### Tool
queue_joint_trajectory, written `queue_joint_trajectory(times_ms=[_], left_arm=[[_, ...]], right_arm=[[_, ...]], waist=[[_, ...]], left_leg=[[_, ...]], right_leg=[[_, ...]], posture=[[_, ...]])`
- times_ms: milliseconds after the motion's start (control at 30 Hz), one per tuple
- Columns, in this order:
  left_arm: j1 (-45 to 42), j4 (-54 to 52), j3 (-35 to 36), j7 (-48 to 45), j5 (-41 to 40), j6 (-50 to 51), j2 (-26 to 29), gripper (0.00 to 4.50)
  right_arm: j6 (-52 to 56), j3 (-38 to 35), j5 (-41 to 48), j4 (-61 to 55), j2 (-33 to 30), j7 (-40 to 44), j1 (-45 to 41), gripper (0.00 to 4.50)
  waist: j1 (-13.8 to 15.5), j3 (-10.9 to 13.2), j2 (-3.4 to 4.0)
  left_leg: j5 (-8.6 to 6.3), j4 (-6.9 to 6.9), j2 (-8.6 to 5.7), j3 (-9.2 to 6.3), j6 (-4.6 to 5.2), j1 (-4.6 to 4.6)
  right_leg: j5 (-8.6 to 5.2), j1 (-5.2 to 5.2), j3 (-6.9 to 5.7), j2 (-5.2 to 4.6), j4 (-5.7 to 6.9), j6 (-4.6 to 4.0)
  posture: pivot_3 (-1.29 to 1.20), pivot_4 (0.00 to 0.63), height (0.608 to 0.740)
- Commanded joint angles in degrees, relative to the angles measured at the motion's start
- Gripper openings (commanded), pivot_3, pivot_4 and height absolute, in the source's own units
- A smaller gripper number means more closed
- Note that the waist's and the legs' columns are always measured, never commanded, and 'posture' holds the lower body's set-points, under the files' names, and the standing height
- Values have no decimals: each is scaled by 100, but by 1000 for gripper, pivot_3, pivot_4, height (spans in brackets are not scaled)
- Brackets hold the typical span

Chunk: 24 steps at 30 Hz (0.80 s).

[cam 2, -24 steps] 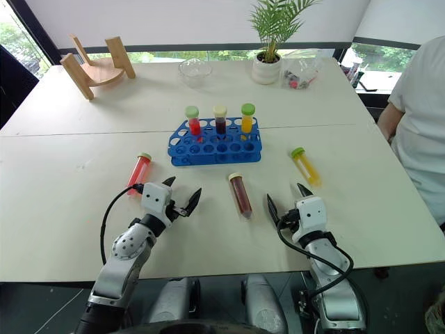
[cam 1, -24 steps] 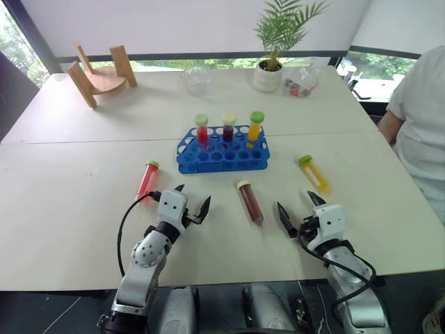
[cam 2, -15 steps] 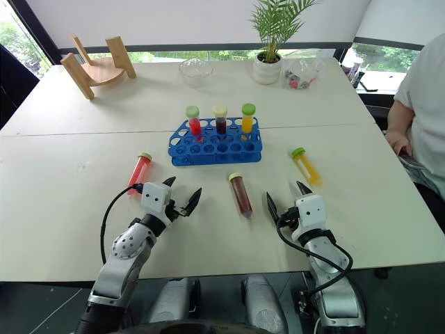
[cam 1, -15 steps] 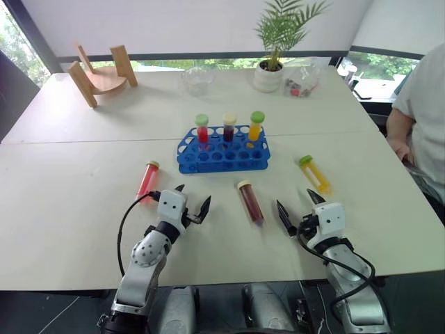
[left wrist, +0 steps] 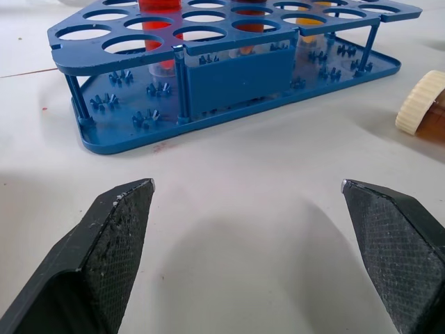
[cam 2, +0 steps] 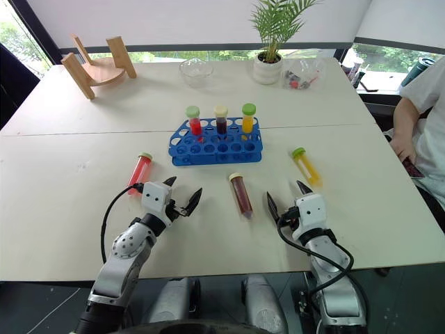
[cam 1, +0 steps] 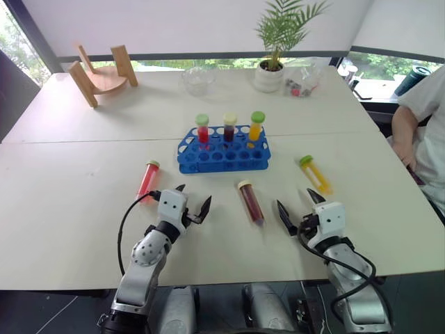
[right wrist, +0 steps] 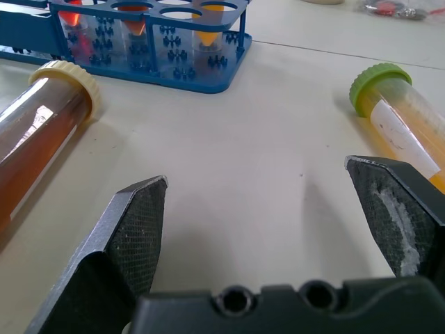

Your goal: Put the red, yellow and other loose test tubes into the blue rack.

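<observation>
The blue rack (cam 1: pixel 222 157) stands mid-table with three capped tubes upright in its back row. Three loose test tubes lie on the table: a red one (cam 1: pixel 147 180) left of the rack, a dark brown one (cam 1: pixel 250 202) in front of it, and a yellow one (cam 1: pixel 314 174) to the right. My left gripper (cam 1: pixel 194 196) is open just right of the red tube, facing the rack (left wrist: pixel 229 76). My right gripper (cam 1: pixel 295 202) is open between the brown tube (right wrist: pixel 42 132) and the yellow tube (right wrist: pixel 396 125). Neither gripper touches a tube.
A wooden stand (cam 1: pixel 104 73), a glass bowl (cam 1: pixel 197 78), a potted plant (cam 1: pixel 270 69) and a plastic bag (cam 1: pixel 302 83) sit along the table's far side. A person (cam 1: pixel 424 132) sits at the right edge of the table.
The person at the right has drawn back toward the edge of the view. Both grippers and all the tubes have stayed where they were.
</observation>
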Motion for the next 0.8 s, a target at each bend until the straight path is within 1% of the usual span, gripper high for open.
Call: queue_joint_trajectory(times_ms=[33,167,233,333,433,467,500,533,567,633,667,733,800], left_arm=[[1,19,-51,-38,-44,50,-19,4450],[-16,-61,-6,-94,-100,109,27,4450],[-68,-303,100,-420,-323,343,283,4450],[-273,-891,340,-1126,-959,1092,966,4450],[-698,-1371,718,-1959,-1848,1909,1821,4450],[-1060,-1416,958,-2567,-2321,2311,2420,4450],[-1316,-1431,1118,-2978,-2656,2602,2847,4450],[-1547,-1366,1212,-3380,-2923,2764,3216,4450],[-1723,-1291,1247,-3644,-3106,2864,3453,4450],[-1969,-1159,1223,-3995,-3279,3004,3760,4450],[-2040,-1127,1212,-4096,-3326,3056,3841,4450],[-2349,-948,1239,-4282,-3426,3137,3942,4450],[-2585,-803,1213,-4386,-3389,3118,3974,4450]], right_arm=[[73,-93,104,-177,-86,40,-67,4500],[409,-102,167,-474,-280,225,-125,4500],[1053,-78,212,-906,-636,523,-251,4500],[2566,-280,543,-1569,-1234,862,-778,4500],[4158,-518,1010,-1794,-1956,1241,-1729,4500],[5107,-369,1183,-1468,-2509,1585,-2545,4500],[5805,-232,1319,-1223,-2901,1817,-3135,4500],[6354,-9,1386,-848,-3174,1973,-3741,4500],[6783,192,1452,-500,-3324,2062,-4218,4500],[7208,662,1484,127,-3493,2265,-4834,4500],[7291,816,1481,315,-3545,2337,-4998,4500],[7230,1243,1305,1146,-3542,2464,-5474,4500],[7131,1604,1236,1857,-3480,2658,-5856,4500]], waist=[[1,0,0],[3,0,0],[-3,1,1],[-41,4,-2],[-39,8,-3],[-47,16,-3],[-83,57,-1],[-105,69,8],[-123,68,5],[-121,54,-9],[-128,49,-15],[-147,54,-21],[-143,55,-21]], left_leg=[[0,0,0,0,0,0],[0,0,0,0,0,0],[0,1,0,0,0,-1],[0,1,2,0,0,-2],[1,-1,6,-4,1,-6],[1,0,6,-5,0,-7],[1,3,6,-5,1,-6],[4,13,7,0,-4,-11],[9,4,5,0,-8,-27],[8,-11,6,-3,-6,-24],[-1,-16,6,-4,8,-26],[-19,-15,6,-4,37,-33],[-25,-15,3,-3,46,-78]], right_leg=[[0,0,0,0,0,0],[0,0,0,0,0,0],[0,0,0,0,0,0],[2,-8,1,2,3,-3],[4,-13,-2,7,5,-6],[4,-14,-3,7,7,-6],[4,-14,-3,6,8,-7],[13,-24,-2,5,12,-19],[21,-40,-3,3,1,-31],[15,-30,-11,0,-21,-25],[7,-28,-12,0,-21,-16],[-1,-31,-13,1,-18,1],[6,-80,-14,1,-14,20]], posture=[[0,150,740],[0,150,740],[0,150,740],[0,150,740],[0,150,740],[0,150,740],[0,150,740],[0,150,740],[0,150,740],[0,150,740],[0,150,740],[0,150,740],[0,150,740]])
